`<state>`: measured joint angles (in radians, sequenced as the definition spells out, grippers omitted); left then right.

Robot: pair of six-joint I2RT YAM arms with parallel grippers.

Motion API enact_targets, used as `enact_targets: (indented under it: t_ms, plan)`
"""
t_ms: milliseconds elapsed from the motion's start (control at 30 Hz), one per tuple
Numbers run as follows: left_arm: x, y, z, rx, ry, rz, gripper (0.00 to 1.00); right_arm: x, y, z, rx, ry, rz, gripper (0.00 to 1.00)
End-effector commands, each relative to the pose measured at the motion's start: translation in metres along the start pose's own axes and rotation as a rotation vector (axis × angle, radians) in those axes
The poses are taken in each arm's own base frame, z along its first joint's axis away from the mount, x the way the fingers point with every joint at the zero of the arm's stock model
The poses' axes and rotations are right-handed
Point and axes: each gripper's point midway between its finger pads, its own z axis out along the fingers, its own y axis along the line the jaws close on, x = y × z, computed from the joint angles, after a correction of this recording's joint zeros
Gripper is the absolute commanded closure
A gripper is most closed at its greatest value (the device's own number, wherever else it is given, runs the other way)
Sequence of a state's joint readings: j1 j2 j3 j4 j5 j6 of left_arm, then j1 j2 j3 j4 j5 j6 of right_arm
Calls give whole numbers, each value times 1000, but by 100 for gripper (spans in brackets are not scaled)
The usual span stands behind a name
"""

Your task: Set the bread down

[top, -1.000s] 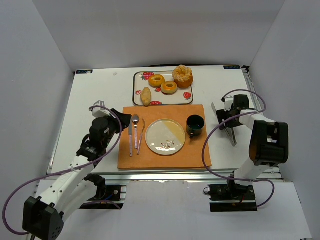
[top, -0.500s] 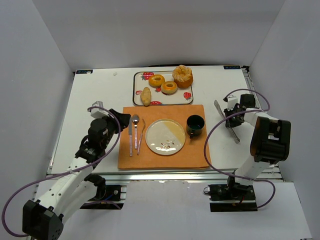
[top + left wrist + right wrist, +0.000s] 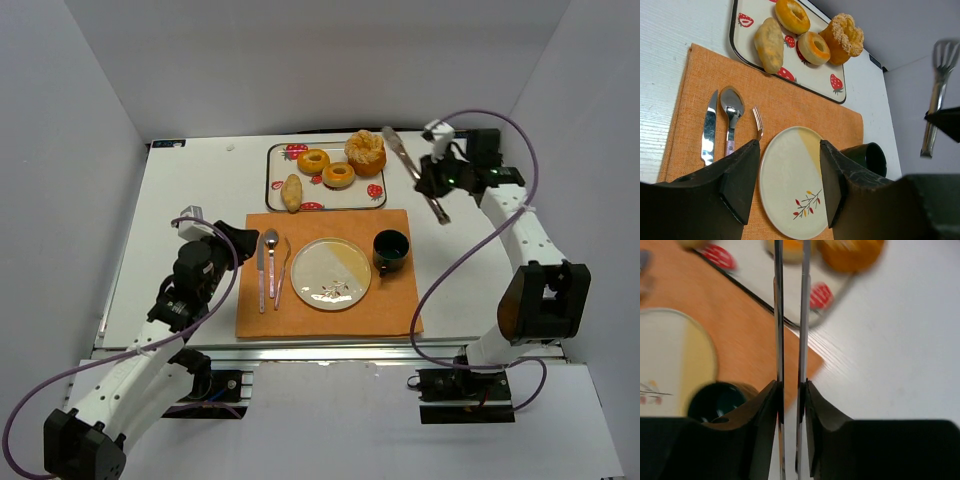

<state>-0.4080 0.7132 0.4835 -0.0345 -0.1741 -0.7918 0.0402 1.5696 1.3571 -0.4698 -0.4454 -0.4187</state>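
Note:
The bread is a small golden-brown ring lying on the strawberry-print tray; the left wrist view shows the bread too. A brighter yellow ring lies to its left. My right gripper is shut on a pair of metal tongs. It holds them in the air to the right of the tray, tips near the ridged bun. In the right wrist view both tongs arms run between the right gripper's pads. My left gripper hangs open and empty over the placemat's left edge.
An orange placemat carries a cream plate, a dark mug, and a knife, spoon and fork. An oblong roll lies at the tray's left end. White walls enclose the table.
The right arm has closed on the tongs at the table's right side and swung them up and back toward the tray. The left arm has barely shifted.

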Motion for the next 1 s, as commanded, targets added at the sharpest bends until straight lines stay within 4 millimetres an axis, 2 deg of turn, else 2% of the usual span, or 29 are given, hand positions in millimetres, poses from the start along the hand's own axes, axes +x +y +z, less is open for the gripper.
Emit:
enact_targets:
  t_ms: [0, 67, 100, 167, 200, 267, 333, 367, 433, 500, 667, 767, 967]
  plan:
    - [-5, -4, 0, 5, -10, -7, 39, -50, 68, 6, -174, -76, 8, 67]
    - [-7, -6, -1, 5, -12, -4, 39, -57, 83, 22, -227, -71, 37, 64]
    - [-7, -5, -2, 0, -11, -2, 39, -56, 94, 37, -263, -47, 73, 64]
    - [-9, -4, -4, -7, -16, -1, 39, -68, 103, 47, -289, -58, 76, 64]
    - [-10, -3, -6, -9, -18, -3, 39, -70, 113, 56, -303, -51, 39, 64]
    - [-11, -1, -8, -23, -24, -11, 39, -76, 118, 73, -267, -40, -36, 63]
    - [-15, 0, -12, -26, -42, -22, 39, -75, 114, 88, -263, -25, -51, 60]
    - [-15, 1, -13, -31, -46, -25, 39, -87, 112, 88, -257, -43, -63, 58]
    - [-16, 3, -15, -35, -54, -33, 39, -86, 107, 98, -255, -34, -83, 57]
    - [-16, 5, -15, -43, -59, -37, 39, -92, 103, 99, -242, -42, -107, 56]
    - [-15, 5, -10, -42, -62, -49, 39, -89, 83, 105, -155, -34, -212, 55]
    - [-14, 3, -7, -36, -56, -47, 38, -81, 71, 109, -84, -5, -272, 54]
    - [-8, 1, 4, -34, -23, -23, 38, -68, 64, 124, 2, 30, -447, 53]
